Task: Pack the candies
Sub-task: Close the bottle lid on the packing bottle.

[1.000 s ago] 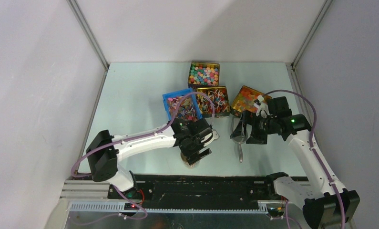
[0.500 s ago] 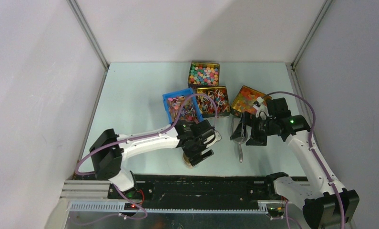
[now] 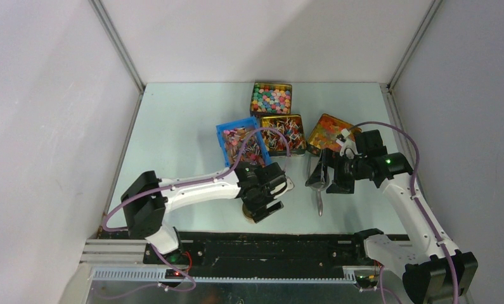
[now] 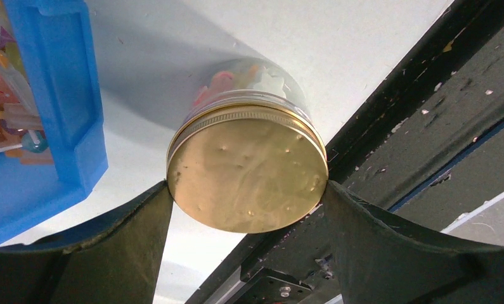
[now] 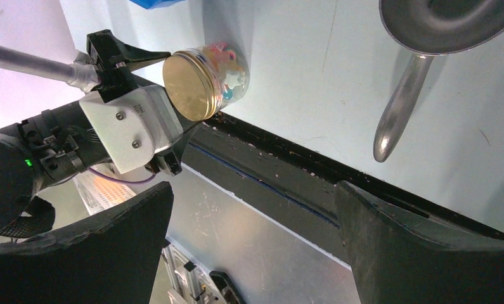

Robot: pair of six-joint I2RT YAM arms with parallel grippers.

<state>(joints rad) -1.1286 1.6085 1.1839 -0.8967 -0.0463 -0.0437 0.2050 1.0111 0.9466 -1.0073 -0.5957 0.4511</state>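
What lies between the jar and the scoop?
Nothing. Only bare table lies between the jar and the scoop, which shows best in the right wrist view.

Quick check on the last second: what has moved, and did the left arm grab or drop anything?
The left arm's elbow swung a little to the right and the left gripper edged toward the near rail. Its fingers stayed against both sides of the jar lid, so nothing was taken or released. The right gripper stayed open over the scoop. The blue tray and tins did not move.
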